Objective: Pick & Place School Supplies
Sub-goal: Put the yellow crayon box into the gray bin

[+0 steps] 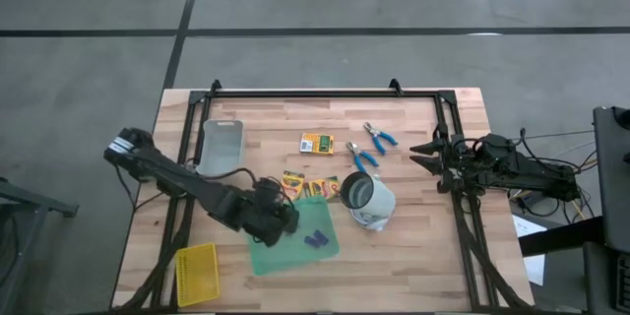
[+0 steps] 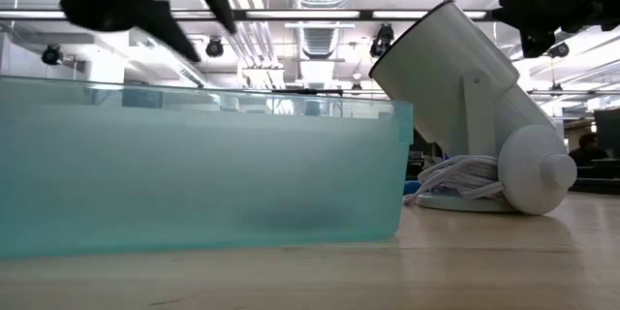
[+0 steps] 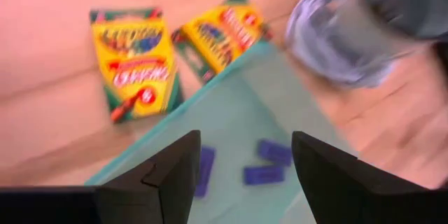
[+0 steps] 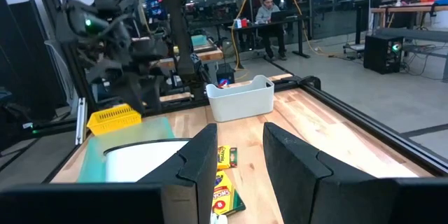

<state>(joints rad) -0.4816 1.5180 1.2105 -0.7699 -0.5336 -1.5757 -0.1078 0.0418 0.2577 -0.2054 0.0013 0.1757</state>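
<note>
Three purple-blue oblong pieces [image 3: 264, 175] lie in the translucent green tray [image 1: 295, 241]. My left gripper [image 3: 245, 143] hovers open well above the table, at the tray's far left part [image 1: 283, 220]. Two yellow-and-green crayon boxes [image 3: 136, 63] [image 3: 220, 35] lie flat beside the tray's far edge, and a third [image 1: 317, 143] lies farther back. Two blue-handled metal tools [image 1: 379, 136] [image 1: 360, 156] lie on the wood. My right gripper [image 1: 428, 153] waits open near the table's right edge; in its wrist view [image 4: 238, 161] it points across the table.
A white cup-shaped object [image 1: 366, 200] with a coiled cord stands on its base right of the tray, close to the crayon boxes. A pale bin [image 1: 221, 146] stands at the far left, a yellow mesh basket [image 1: 197, 274] at the near left corner. Black frame rails [image 1: 325, 92] border the table.
</note>
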